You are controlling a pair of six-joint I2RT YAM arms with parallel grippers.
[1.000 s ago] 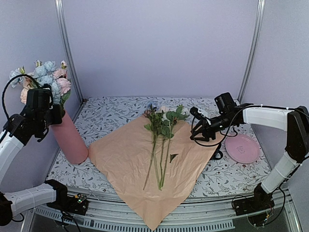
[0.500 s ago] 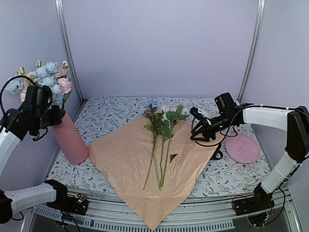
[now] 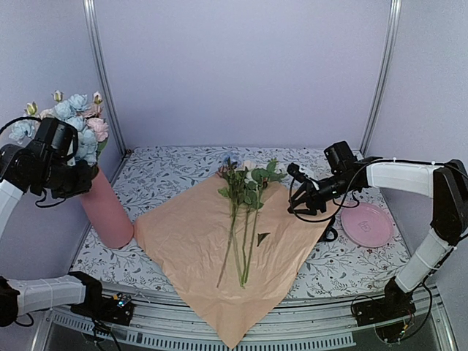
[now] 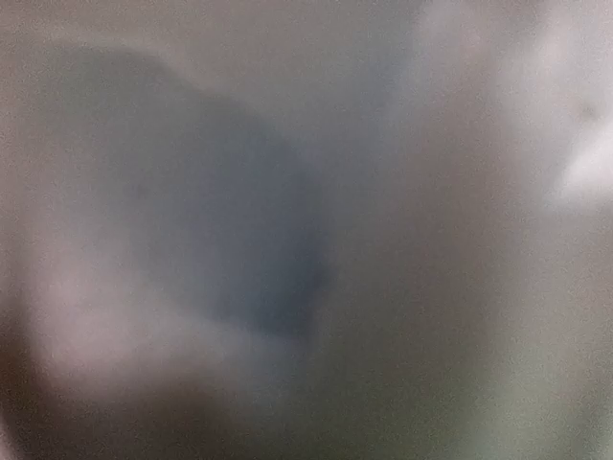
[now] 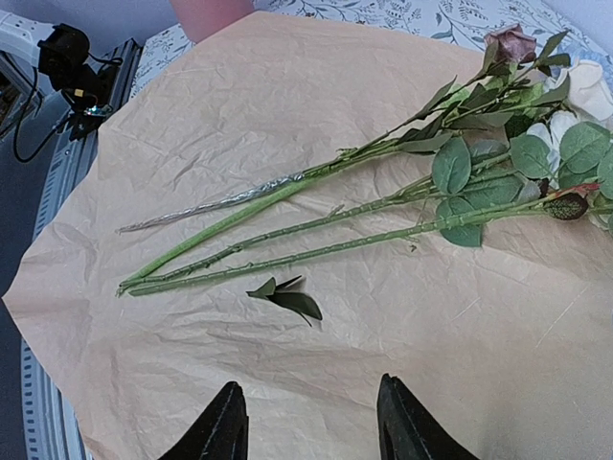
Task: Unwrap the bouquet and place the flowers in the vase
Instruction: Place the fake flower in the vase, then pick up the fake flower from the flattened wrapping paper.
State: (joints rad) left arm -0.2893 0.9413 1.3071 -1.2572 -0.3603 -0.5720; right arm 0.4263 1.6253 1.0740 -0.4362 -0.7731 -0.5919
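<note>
Flowers [image 5: 450, 168] ahead of R fingers [image 5: 222, 429]

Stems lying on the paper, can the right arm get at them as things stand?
Probably yes: the right claw hangs open above the paper, close by the stems, with nothing between them.

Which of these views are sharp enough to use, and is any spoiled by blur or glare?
Left wrist: wholly out of focus, only grey-blue smears. Right wrist: sharp, stems and creased paper crisp. Top external: evenly lit, soft shadows, no glare.
</note>
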